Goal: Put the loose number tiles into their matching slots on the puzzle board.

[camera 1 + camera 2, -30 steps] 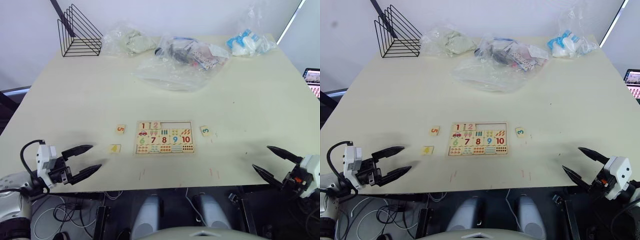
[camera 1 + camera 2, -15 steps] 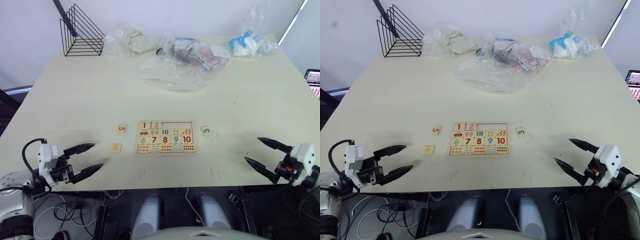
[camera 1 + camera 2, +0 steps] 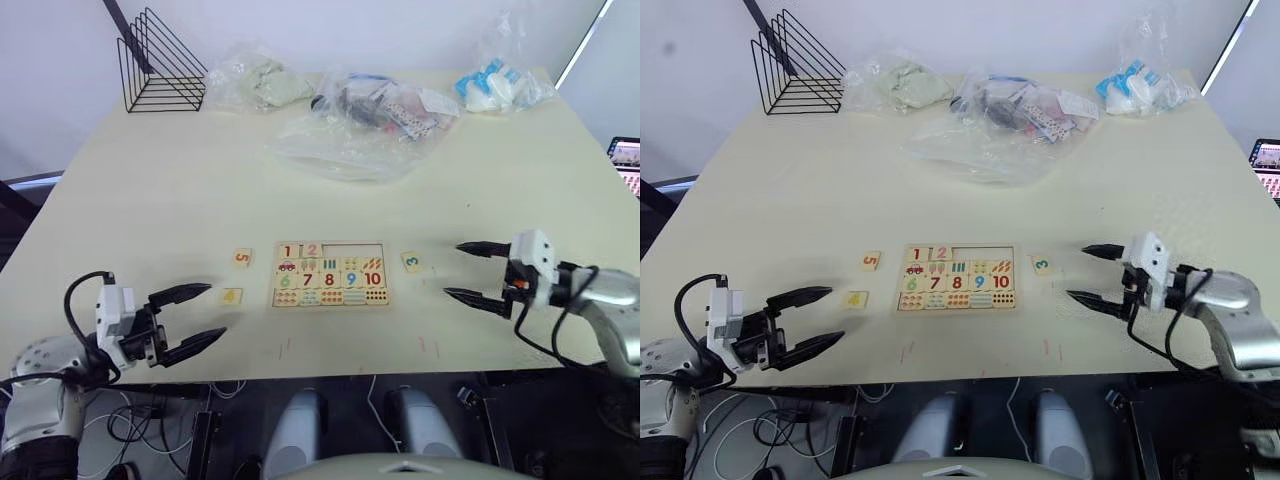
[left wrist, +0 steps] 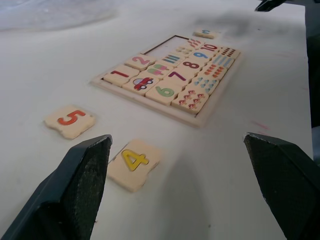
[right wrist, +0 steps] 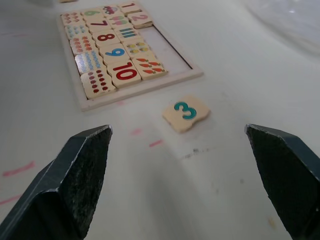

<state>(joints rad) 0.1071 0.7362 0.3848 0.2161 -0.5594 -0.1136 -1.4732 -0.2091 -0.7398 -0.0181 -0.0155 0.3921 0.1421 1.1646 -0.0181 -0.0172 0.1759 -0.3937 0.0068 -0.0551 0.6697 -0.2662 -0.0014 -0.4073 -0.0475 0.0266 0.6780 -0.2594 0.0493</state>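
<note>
I have my right gripper [image 3: 470, 272] over the table [image 3: 150, 200] with its jaws spread wide and empty, lined up on the 3 tile [image 5: 186, 113], which lies flat just off the right edge of the board [image 3: 330, 274]. I judge this is the approach to picking the 3. The 1 and 2 already sit in the left end of the top strip, and the rest of that strip [image 3: 355, 247] is bare wood. Next I need to lower the fingers either side of the 3 and close across its edges; it is thin and lies flush on the table, so the tips must come almost to the surface. My left gripper [image 3: 195, 317] is also released and empty near the front edge, pointing at the 4 tile [image 4: 133, 163], with the 5 tile [image 4: 70, 120] just beyond it; both lie left of the board. The tiles are pale wood squares with slightly wavy edges and painted numerals: teal 3, yellow 4, orange 5. The board is flat, pale, thinly rimmed, its lower rows full. The tabletop is smooth and cream.
</note>
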